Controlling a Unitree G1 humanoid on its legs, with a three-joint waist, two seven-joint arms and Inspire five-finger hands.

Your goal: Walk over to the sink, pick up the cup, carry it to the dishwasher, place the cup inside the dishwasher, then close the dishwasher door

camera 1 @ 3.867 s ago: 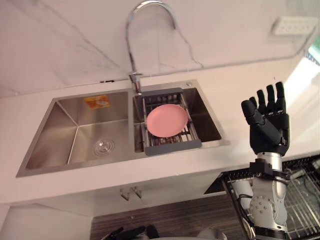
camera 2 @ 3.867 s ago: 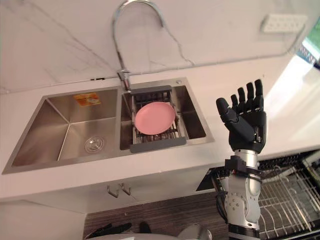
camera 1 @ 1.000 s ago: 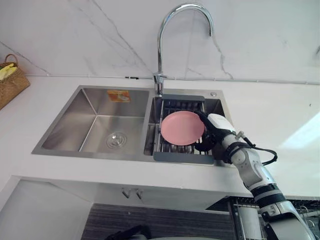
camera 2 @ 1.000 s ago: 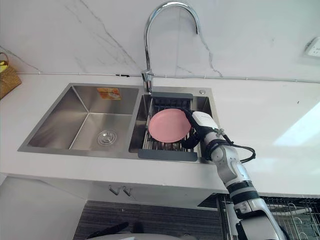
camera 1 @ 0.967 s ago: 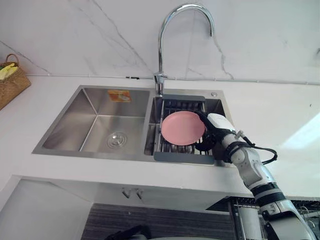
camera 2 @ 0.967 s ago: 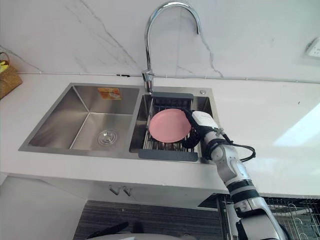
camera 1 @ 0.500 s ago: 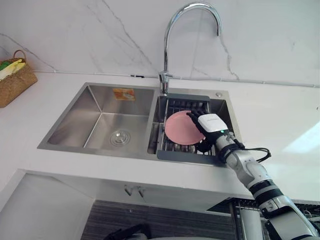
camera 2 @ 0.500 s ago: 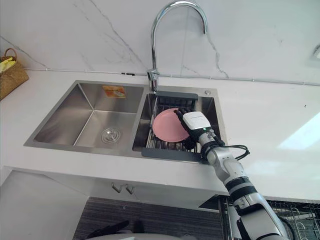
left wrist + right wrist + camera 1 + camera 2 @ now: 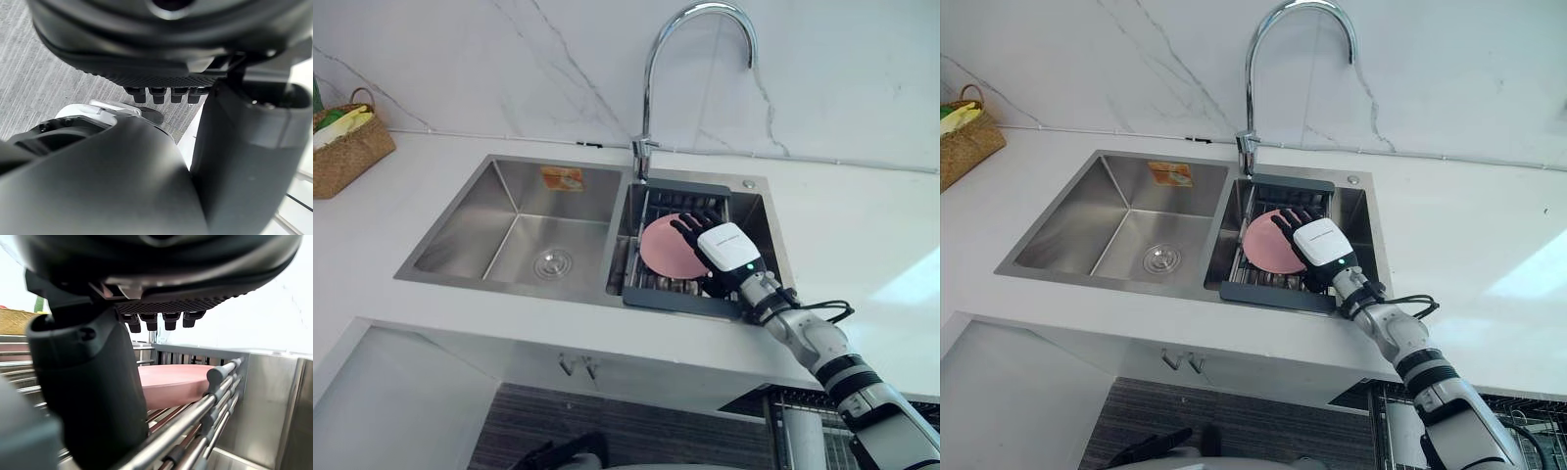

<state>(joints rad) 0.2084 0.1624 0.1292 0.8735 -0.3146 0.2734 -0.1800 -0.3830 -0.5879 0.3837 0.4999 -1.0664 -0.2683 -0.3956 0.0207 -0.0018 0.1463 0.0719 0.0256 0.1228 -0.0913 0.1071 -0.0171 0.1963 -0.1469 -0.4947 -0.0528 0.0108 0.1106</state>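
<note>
A pink plate (image 9: 666, 245) lies on a dark wire rack (image 9: 674, 299) set across the right basin of a steel double sink (image 9: 509, 211). My right hand (image 9: 728, 253) reaches in from the lower right and hovers over the plate's right part, open, its fingers (image 9: 693, 224) straight and spread above the pink surface. In the right wrist view the fingertips (image 9: 159, 322) stand a little above the plate (image 9: 178, 382), and the thumb (image 9: 88, 387) hangs beside the rack's bars. My left hand (image 9: 161, 93) hangs low over the floor with relaxed fingers.
A tall curved tap (image 9: 651, 88) rises behind the sink's middle. A woven basket (image 9: 347, 142) stands at the far left of the white counter (image 9: 862, 235). The open dishwasher's wire rack (image 9: 1538, 421) shows under the counter at lower right.
My right hand has moved from a raised spot right of the sink down over the plate, and its fingers now spread above it. The camera has shifted; the plate has stayed on the rack.
</note>
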